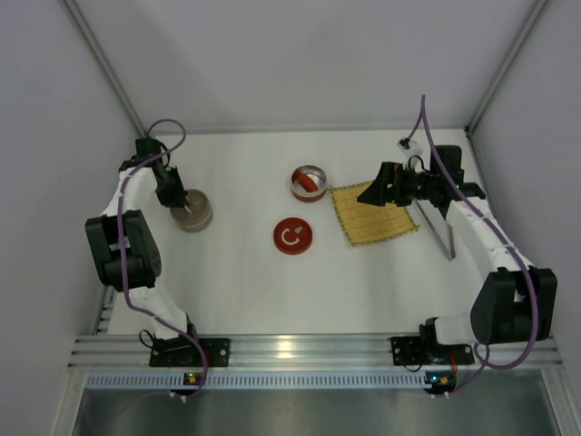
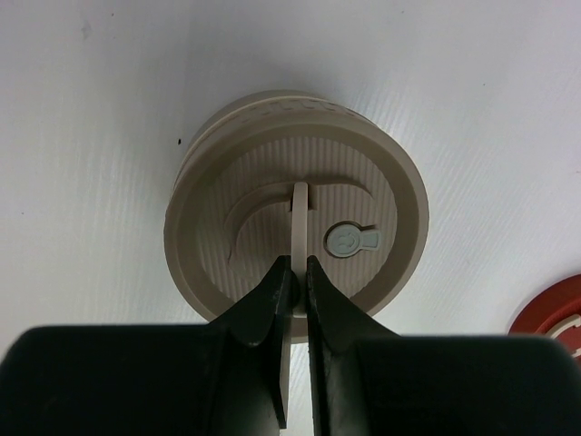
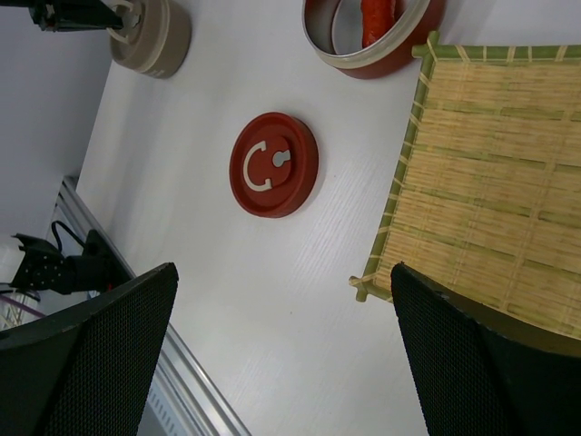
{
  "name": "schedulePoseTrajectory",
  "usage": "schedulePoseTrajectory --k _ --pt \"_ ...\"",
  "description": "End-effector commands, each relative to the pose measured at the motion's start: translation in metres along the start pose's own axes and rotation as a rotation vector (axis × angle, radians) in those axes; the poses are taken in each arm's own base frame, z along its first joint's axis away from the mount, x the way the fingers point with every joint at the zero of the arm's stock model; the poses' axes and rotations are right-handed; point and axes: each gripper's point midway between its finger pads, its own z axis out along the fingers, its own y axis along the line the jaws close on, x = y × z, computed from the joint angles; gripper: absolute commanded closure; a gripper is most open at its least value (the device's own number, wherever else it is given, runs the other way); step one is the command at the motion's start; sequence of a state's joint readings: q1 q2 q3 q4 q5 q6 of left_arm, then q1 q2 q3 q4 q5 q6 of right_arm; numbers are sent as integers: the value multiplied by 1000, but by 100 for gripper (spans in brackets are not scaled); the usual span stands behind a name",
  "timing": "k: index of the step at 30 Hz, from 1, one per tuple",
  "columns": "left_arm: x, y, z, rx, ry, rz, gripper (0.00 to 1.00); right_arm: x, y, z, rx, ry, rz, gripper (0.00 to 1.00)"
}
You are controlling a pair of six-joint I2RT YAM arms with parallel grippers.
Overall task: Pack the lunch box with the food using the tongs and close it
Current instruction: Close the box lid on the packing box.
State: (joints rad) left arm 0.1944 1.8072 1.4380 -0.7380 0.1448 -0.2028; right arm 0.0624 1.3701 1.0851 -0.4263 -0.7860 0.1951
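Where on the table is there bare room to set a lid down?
The widest bare patch of table lies between the red lid and the near edge; another between the beige tin and that lid. Crowded: red tin beside bamboo mat.

No words or numbers can be read; the only signs are a white open ring around a keyhole shape on the red lid [image 1: 292, 236] near the bamboo mat [image 1: 374, 213], and an unreadable emblem on the grey tab [image 2: 348, 240] of the beige lid [image 2: 363, 177].
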Motion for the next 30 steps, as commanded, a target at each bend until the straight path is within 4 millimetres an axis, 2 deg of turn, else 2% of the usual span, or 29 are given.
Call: schedulePoseTrajectory --k 1,15,21,27,30 --pt "-16 -8 1 28 -46 36 100 -15 5 -3 -22 -48 -44 1" --pt "-6 -10 12 40 3 124 98 -13 4 -1 -26 -39 -43 1" --pt "5 -17 16 119 67 227 97 -12 4 -1 -28 -33 -44 1" --pt "17 -19 12 183 115 380 85 -12 4 -1 -29 -31 -49 1" --pt "27 -17 12 221 162 474 84 -11 4 -1 -33 -27 -46 1"
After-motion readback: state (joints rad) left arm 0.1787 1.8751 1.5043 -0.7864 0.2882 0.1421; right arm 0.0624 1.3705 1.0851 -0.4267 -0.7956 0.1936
